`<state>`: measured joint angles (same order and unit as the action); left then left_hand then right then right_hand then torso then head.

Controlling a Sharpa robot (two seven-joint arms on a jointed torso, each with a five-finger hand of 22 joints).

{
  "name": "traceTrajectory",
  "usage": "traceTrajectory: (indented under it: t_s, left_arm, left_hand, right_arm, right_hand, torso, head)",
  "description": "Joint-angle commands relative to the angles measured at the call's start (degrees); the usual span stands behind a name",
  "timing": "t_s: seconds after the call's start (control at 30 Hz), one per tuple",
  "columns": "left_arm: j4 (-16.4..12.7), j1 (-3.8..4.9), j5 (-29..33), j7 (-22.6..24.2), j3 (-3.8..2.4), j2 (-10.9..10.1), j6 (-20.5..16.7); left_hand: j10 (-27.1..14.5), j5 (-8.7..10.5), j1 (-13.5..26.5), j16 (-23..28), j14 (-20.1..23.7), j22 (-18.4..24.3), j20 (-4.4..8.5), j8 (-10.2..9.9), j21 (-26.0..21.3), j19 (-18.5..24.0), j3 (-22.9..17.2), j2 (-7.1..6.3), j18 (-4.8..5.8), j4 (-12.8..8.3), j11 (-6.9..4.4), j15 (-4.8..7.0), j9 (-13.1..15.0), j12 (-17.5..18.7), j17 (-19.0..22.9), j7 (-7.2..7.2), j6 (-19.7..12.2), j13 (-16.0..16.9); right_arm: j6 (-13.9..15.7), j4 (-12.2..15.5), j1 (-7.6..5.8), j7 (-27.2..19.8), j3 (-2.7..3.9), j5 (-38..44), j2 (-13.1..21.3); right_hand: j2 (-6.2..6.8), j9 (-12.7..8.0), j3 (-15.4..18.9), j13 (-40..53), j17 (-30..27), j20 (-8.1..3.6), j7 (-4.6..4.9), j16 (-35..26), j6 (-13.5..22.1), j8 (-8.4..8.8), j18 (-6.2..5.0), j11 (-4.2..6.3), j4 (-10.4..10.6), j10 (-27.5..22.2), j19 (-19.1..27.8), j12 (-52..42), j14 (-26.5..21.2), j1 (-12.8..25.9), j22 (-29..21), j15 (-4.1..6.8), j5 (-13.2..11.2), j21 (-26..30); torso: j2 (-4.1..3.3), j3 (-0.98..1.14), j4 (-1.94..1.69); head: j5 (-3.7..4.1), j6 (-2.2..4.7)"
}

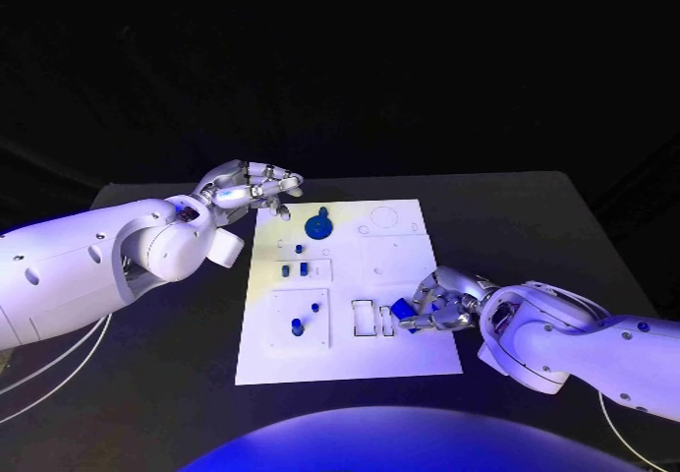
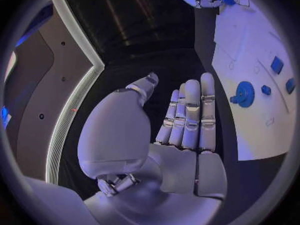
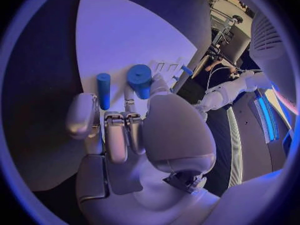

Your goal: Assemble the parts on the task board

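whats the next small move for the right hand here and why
Probably lower the right hand to seat the blue part it pinches into the slot beside it on the task board. The part hangs right by those rectangular cutouts, and the left hand hovers open off the board's far corner, out of the way.

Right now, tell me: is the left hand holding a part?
No. The left hand has its fingers straight with nothing in them, off the board.
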<state>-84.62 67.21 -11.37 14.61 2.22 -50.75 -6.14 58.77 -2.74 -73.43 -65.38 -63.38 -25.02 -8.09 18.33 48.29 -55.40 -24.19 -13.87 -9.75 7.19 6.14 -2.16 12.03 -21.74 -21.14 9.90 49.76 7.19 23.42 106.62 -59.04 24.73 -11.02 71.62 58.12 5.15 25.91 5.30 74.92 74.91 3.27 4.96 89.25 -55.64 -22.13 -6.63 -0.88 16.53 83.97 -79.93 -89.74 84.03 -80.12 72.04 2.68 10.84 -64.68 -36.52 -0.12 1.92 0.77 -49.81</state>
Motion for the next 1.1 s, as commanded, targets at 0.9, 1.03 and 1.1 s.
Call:
traceTrajectory:
  t_s: [0.9, 1.03, 1.1]
  left_arm:
    - [-0.1, 0.01, -0.1, 0.3, -0.04, 0.2, 1.2]
    - [0.0, 0.0, -0.2, 0.4, -0.04, 0.2, 1.1]
    - [0.0, 0.0, -0.2, 0.4, -0.04, 0.2, 1.1]
  left_hand:
    - [-1.0, -0.18, -0.5, 0.2, 0.3, 0.3, 0.03, 0.3, -0.7, -0.4, 1.0, 0.96, -0.72, 0.2, 0.23, -0.21, 0.0, -0.2, 0.1, 0.07, -0.2, 0.0]
    - [-1.0, -0.18, -0.6, 0.1, 0.3, 0.3, 0.02, 0.3, -0.7, -0.4, 1.0, 1.0, -0.72, 0.1, 0.25, -0.22, 0.0, -0.2, 0.1, 0.09, -0.2, 0.0]
    - [-1.0, -0.18, -0.6, 0.1, 0.3, 0.3, 0.02, 0.3, -0.7, -0.4, 1.0, 1.0, -0.72, 0.1, 0.25, -0.22, 0.0, -0.2, 0.1, 0.09, -0.2, 0.0]
  right_arm:
    - [10.3, 4.4, -2.64, 2.8, -0.11, -4.4, 1.9]
    - [10.7, 5.4, -3.19, 2.6, -0.09, -5.1, 1.8]
    - [10.7, 5.5, -3.27, 2.5, -0.08, -5.5, 1.6]
  right_hand:
    - [1.03, -0.9, -9.3, 15.1, 14.4, -0.84, -1.04, 0.6, -4.3, 0.82, 1.27, 1.22, 0.0, 6.0, -0.7, -0.3, 5.8, -4.2, 1.1, 1.15, 0.2, -0.8]
    - [1.04, -0.9, -9.5, 15.1, 14.5, -0.87, -1.07, 0.6, -4.3, 0.83, 1.31, 1.25, 0.0, 6.0, -0.8, -0.3, 5.9, -4.1, 1.2, 1.19, 0.2, -1.0]
    - [1.06, -0.9, -9.6, 15.1, 14.5, -0.89, -1.08, 0.7, -4.4, 0.84, 1.31, 1.27, 0.1, 6.0, -0.8, -0.3, 5.9, -4.0, 1.2, 1.21, 0.2, -0.9]
  torso:
    - [0.07, -0.05, -0.03]
    - [0.04, 0.01, -0.04]
    - [0.03, 0.03, -0.04]
  head:
    - [-0.26, 0.42]
    - [-0.33, 0.42]
    - [-0.38, 0.37]
